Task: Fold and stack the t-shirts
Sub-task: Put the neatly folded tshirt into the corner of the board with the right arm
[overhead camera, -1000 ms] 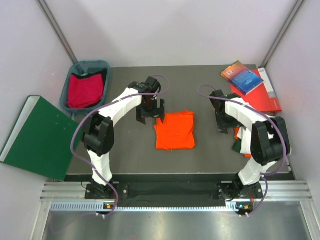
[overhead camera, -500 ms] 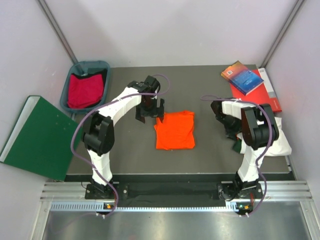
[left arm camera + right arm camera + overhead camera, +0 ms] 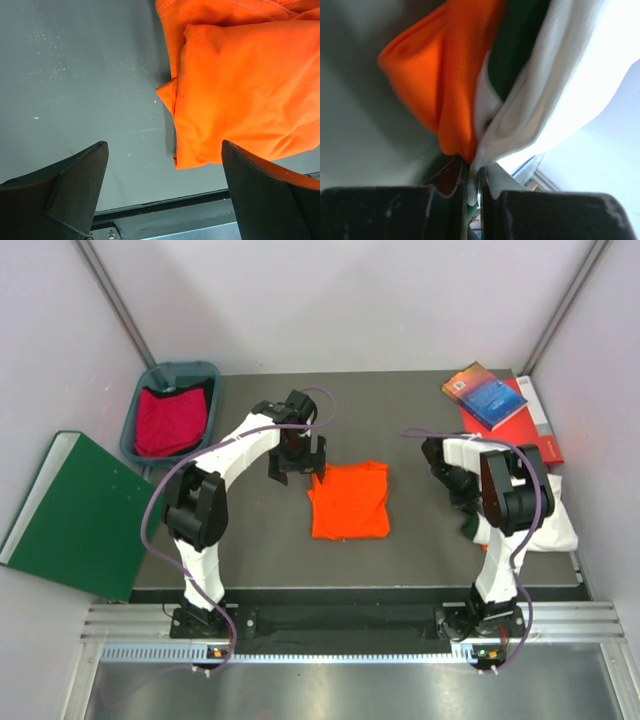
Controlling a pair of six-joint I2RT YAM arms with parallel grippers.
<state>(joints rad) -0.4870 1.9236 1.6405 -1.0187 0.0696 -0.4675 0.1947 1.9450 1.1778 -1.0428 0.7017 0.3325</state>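
So, top view first: the left arm arches up from its base and bends in toward the middle of the table (image 3: pixel 250 550). The left gripper (image 3: pixel 299 472) hangs just off the upper left corner of the folded orange t-shirt (image 3: pixel 350 502), which lies flat in the centre. The right arm is doubled back on itself, with the right gripper (image 3: pixel 461 500) tucked in at the left edge of the shirt pile (image 3: pixel 545 528) on the right side of the table. That pile shows white on top, with dark green and a bit of orange peeking out at its left edge. A crimson red shirt (image 3: pixel 165 420) sits in the blue-grey bin (image 3: pixel 212 375) at the far left, and a green board (image 3: pixel 75 515) lies off the table's left edge. A blue book (image 3: pixel 488 397) lies on a red book (image 3: pixel 525 440) in the far right corner; their cover print is too small to read.

Left wrist cam: the fingers (image 3: pixel 70 195) are spread wide and hold nothing. They point down at bare grey table, and the orange t-shirt's folded corner shows between them, toward the right-hand one.

Right wrist cam: the fingers (image 3: pixel 395 210) are squeezed together on cloth from the pile. An orange fold and a white edge both run down into the pinch, with dark green sandwiched between them higher up. It's blurry, so I can't tell which layers are really caught.
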